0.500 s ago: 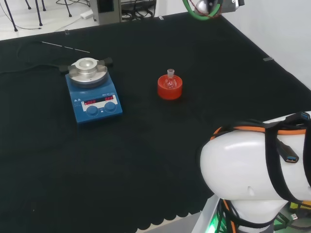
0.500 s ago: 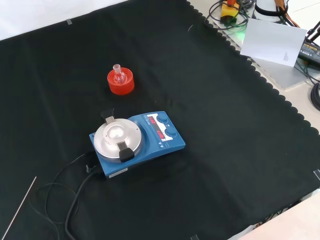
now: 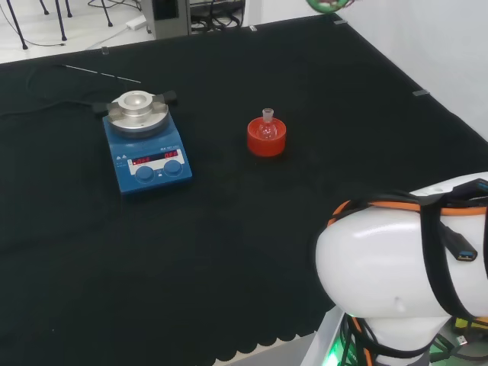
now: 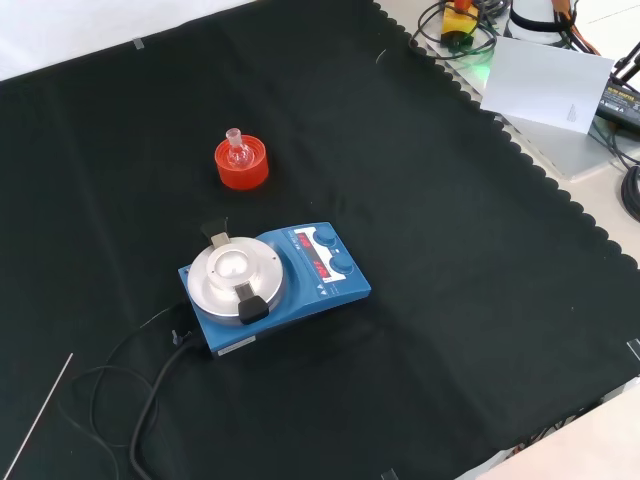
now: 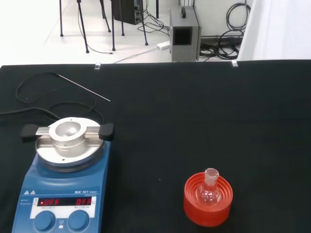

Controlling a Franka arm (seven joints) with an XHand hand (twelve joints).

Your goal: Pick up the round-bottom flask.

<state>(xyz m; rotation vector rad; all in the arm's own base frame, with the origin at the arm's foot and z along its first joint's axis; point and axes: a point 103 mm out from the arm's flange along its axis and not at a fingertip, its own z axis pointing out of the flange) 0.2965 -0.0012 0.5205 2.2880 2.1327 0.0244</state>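
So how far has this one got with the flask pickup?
Nothing looks done yet: the flask sits upright in its red stand on the cloth, beside the hotplate, untouched. Nothing is in hand. Approach, grasp and lift all remain.

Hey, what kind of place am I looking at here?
Probably a chemistry lab bench set up for robot work: a blue stirrer hotplate, a small round-bottom flask on a red ribbed stand, and black cloth covering the bench.

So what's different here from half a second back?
Little on the bench. In the head view the arm's big white link has shifted slightly, and the green-ringed part at the top edge has moved up, nearly out of frame. The flask sits untouched in its red stand, and the blue hotplate has not moved.
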